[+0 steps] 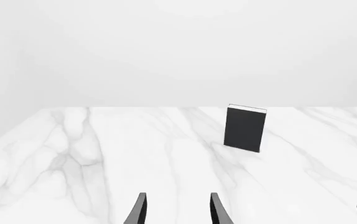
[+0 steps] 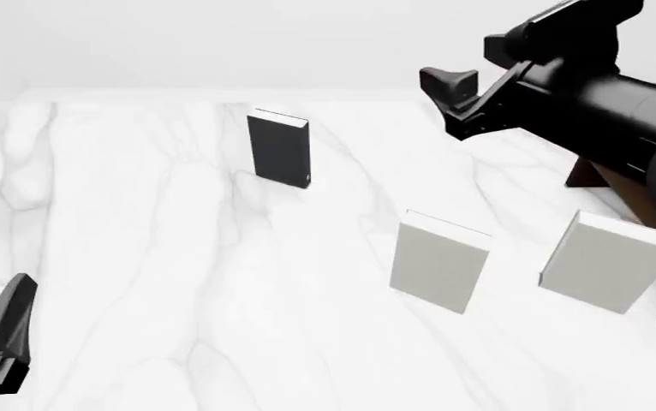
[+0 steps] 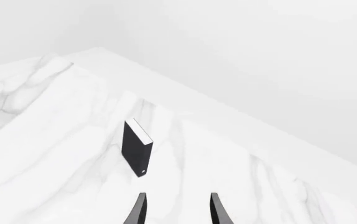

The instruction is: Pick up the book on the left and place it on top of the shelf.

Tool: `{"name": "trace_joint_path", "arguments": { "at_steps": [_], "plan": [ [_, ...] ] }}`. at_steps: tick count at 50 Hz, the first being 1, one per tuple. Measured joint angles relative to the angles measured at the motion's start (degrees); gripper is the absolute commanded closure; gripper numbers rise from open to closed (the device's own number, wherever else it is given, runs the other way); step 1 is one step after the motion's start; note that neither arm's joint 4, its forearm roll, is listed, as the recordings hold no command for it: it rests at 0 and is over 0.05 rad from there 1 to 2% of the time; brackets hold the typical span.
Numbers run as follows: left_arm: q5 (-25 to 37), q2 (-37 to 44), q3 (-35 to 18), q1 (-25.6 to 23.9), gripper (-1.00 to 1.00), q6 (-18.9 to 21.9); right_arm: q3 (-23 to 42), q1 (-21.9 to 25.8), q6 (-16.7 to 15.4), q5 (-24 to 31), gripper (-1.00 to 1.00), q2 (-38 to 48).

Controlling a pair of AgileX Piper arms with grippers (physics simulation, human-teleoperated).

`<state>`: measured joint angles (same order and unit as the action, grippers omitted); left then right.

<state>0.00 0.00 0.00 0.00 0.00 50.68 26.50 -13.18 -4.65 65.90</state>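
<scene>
White marble-patterned tabletop [image 2: 168, 282] with grey veining, smooth and matt, under even light against a plain pale backdrop. A thin, upright rectangular book with a dark charcoal cover and white page edges [image 2: 279, 147] stands free on the far left-centre of the table, touched by neither arm; its flat cover faces the left wrist camera [image 1: 245, 129], while the right wrist camera sees it at a slant and tilted in the frame [image 3: 135, 147]. Two thicker light grey-white block-like books stand nearer and to the right: one at centre-right [image 2: 440, 261], one further right [image 2: 608, 260], well apart from the dark book. A sliver of grey at the edge of the left wrist view is probably one of them, but it is cut off.

The left gripper [image 1: 177, 211] shows two slim, dark, tapering fingers parted with bare marble between them, holding nothing; in the front view only its black tip appears at the near left corner. The right gripper [image 3: 177, 210] likewise shows fingers spread and empty, raised above the table to the right of the dark book. Its glossy black arm [image 2: 602, 86] fills the far right of the front view and hides part of the dark brown wooden shelf [image 2: 588, 174], of which several parts show along the right edge.
</scene>
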Motion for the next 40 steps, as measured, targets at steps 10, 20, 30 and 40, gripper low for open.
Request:
{"name": "trace_joint_path", "arguments": {
  "at_steps": [10,20,30,40],
  "plan": [
    [0.0,0.0,0.0,0.0,-1.0,0.0,3.7,0.5,-0.5,0.7,-1.0,4.6],
    [0.0,0.0,0.0,0.0,-1.0,0.0,7.8,0.9,-0.8,1.0,-1.0,9.9],
    [0.0,0.0,0.0,0.0,-1.0,0.0,11.6,1.4,-0.5,1.0,-1.0,15.0],
    [0.0,0.0,0.0,0.0,-1.0,0.0,15.1,2.2,-0.2,1.0,-1.0,19.4]
  ]
}}
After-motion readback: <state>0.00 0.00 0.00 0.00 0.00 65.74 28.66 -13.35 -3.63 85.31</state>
